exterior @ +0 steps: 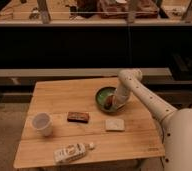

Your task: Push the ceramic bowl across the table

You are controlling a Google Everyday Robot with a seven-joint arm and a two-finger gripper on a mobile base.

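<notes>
Camera view, looking down from the near side at one light wooden table [59, 100] built of plank strips, with a dark shelf unit behind it. Six loose items can be counted on or over the tabletop.

There is one ceramic bowl [105, 94], a shallow dark-green dish, sitting toward the far right part of the table. Inside it lies one brown oblong piece [108, 104], near the bowl's right side.

There is one translucent white plastic cup [42, 123], standing upright near the left edge, well apart from the bowl.

There is one dark brown rectangular block [77, 117], lying flat near the middle of the table, between the cup and the bowl but nearer the viewer than the bowl.

There is one pale square packet [114, 124], lying flat just to the right of the brown block and in front of the bowl.

There is one white printed packet or bottle [71, 151], lying on its side near the front edge of the table.

One white robot arm [154, 102] reaches in from the lower right, bends at an elbow beyond the bowl, and comes down into the bowl. Its gripper [115, 103] is at the bowl's right side, beside the brown piece.
</notes>
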